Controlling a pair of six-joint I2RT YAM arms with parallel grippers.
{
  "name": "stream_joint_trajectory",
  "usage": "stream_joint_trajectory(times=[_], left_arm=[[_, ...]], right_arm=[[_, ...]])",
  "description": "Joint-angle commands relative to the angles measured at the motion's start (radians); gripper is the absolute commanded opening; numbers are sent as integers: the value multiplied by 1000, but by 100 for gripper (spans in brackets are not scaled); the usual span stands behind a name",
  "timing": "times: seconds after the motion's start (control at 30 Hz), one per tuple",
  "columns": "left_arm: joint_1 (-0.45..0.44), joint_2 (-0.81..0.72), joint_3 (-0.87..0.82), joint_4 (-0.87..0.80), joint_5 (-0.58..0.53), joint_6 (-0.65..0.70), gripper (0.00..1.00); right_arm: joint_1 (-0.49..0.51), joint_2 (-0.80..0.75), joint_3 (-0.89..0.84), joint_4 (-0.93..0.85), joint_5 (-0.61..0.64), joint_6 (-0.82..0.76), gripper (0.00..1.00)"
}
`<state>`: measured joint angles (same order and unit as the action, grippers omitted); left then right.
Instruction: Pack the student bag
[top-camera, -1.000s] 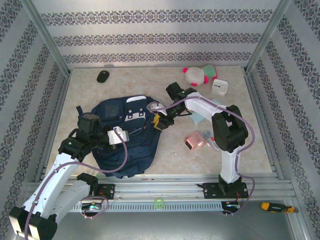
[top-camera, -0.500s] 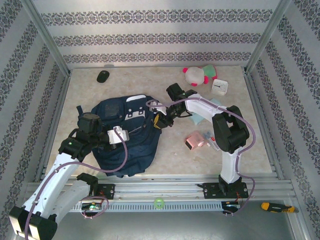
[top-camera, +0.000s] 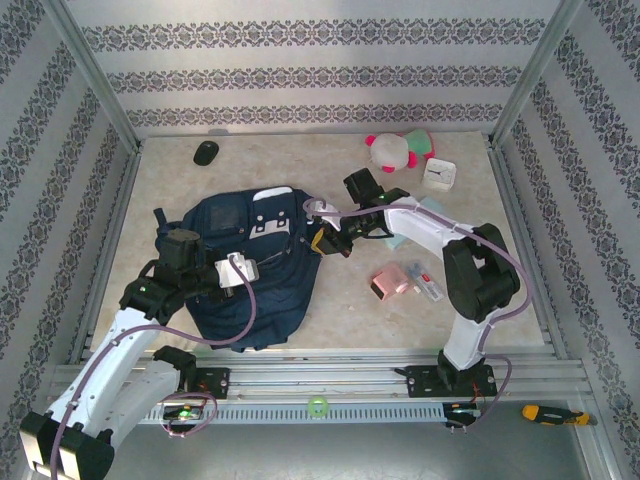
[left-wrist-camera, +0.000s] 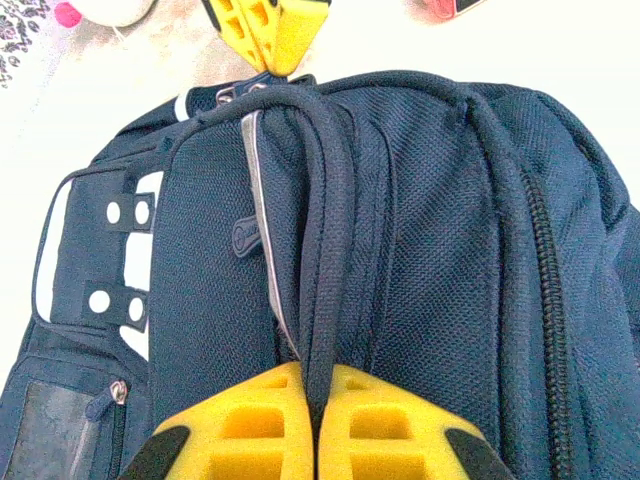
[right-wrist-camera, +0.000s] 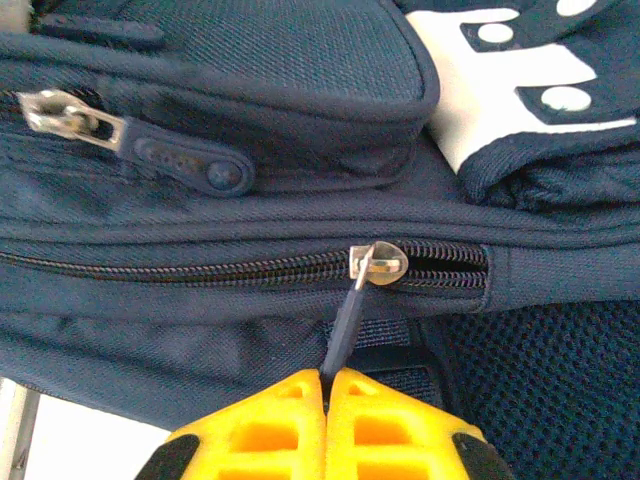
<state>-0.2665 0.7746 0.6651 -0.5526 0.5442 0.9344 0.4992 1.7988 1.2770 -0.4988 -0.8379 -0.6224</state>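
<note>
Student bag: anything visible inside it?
The student bag shows only its outer fabric; its zipper is meshed shut left of the slider, hiding the interior. The right gripper pinches the pull tab.

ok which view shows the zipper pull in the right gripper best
The right wrist view: the zipper pull runs from its silver slider straight into the shut right gripper. In the top external and left wrist views it is too small to make out against the student bag.
</note>
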Motion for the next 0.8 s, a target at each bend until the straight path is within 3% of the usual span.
stream_joint_trajectory(times=[0.0,0.13,0.63,0.77], left_arm=[[1,-14,1,109,-3,-16,0],[2,-12,4,112,25,-19,0],[2,-12,15,105,48,-20,0],[1,-12,16,105,49,-17,0]], right_arm=[[1,-41,-31,79,-92,55,0],[2,-17,-30,134,-70,103,1],[8,56,-11,259,-123,175,23],[9,69,-7,291,-129,200,23]])
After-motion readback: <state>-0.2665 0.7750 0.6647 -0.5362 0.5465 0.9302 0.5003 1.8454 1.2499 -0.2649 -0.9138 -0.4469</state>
